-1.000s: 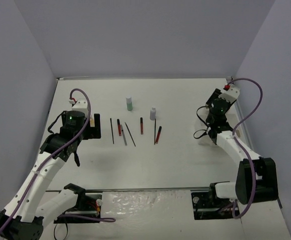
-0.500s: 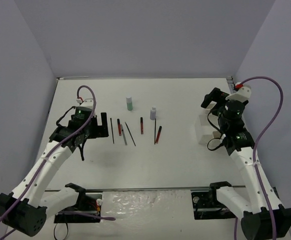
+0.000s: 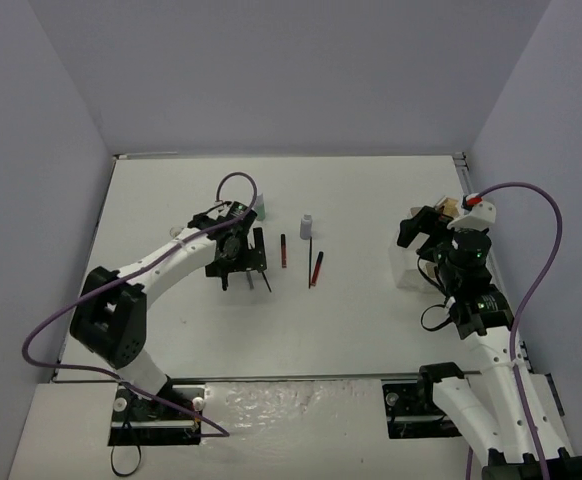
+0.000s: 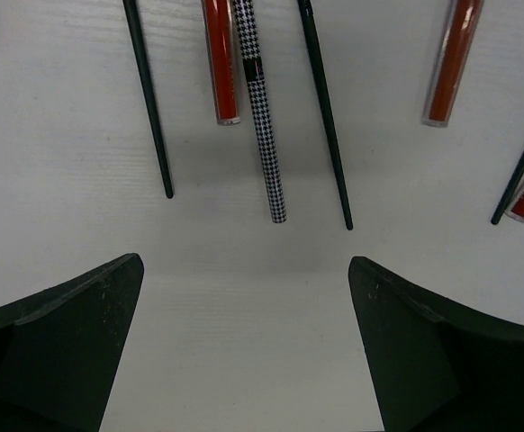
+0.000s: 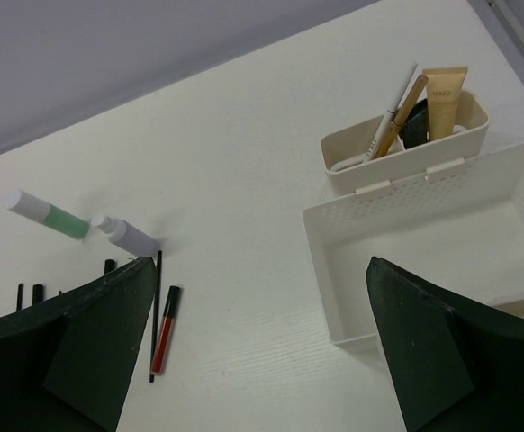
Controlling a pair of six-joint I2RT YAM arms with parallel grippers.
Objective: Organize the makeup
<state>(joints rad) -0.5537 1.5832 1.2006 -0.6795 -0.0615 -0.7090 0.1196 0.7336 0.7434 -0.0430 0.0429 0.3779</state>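
Left claw: your left gripper (image 4: 244, 263) hung wide open and empty over the near ends of the sticks.
Right claw: your right gripper (image 5: 260, 261) gaped wide, holding nothing, near the white tray (image 5: 406, 193).
Sticks: a houndstooth stick (image 4: 264, 126), a red stick (image 4: 219, 63) and a thin black stick (image 4: 149, 108) lay side by side mid-table.
Bottles: the green-based bottle (image 5: 59, 219) and the grey bottle (image 5: 129, 237) stood behind the sticks.
Tray compartment: the beige tube (image 5: 445, 99) stood with a tan stick (image 5: 404, 110).
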